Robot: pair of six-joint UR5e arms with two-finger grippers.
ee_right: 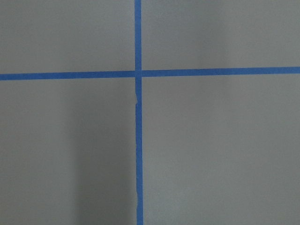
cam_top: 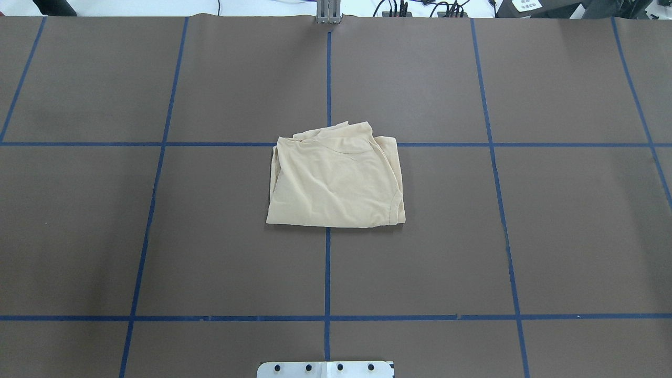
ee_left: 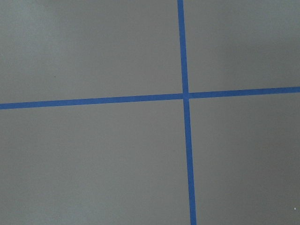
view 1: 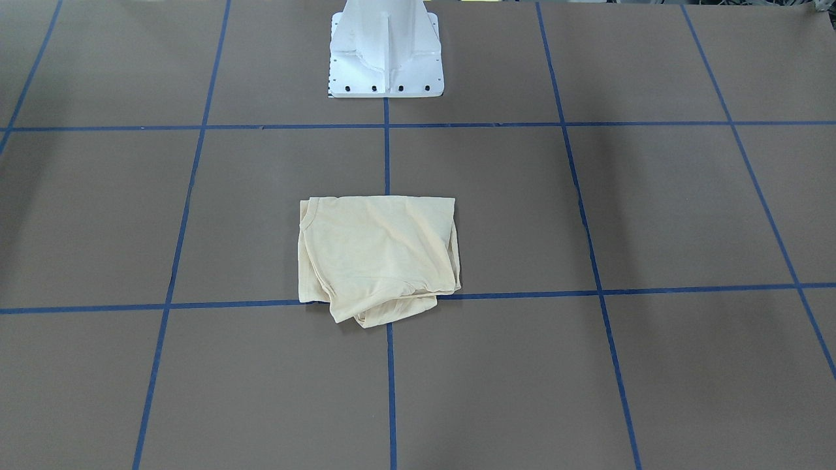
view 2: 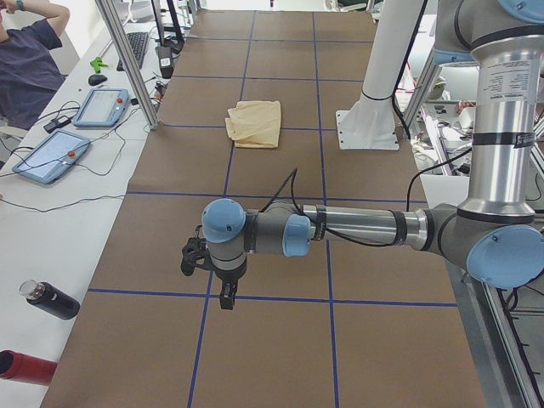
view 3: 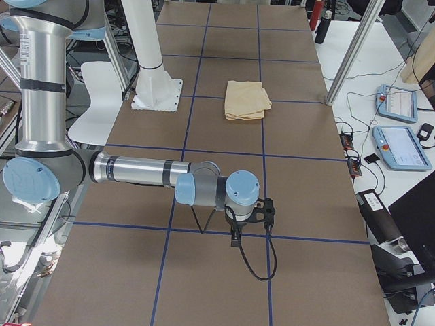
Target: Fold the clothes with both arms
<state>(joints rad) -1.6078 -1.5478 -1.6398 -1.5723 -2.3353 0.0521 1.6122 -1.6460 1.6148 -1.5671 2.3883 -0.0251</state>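
**Shirt folded mid-table, both arms well clear**

Shirt (cam_top: 336, 181) lies as a compact, roughly square packet at the centre of the table (cam_top: 157, 236). It sits across a blue tape crossing, near the white pedestal (view 1: 385, 52). Print is hidden; layers on your side are a bit bunched. Nothing touches it. Left arm (view 2: 357, 225) and right arm (view 3: 136, 170) hang well above opposite table ends, prob. to leave the cams a clear view. Left gripper (view 2: 227, 302) and right gripper (view 3: 235, 241) point down over bare table. They show in side views only, so you can't tell how wide either stands, but both hold nothing. Fold looks done, imo.
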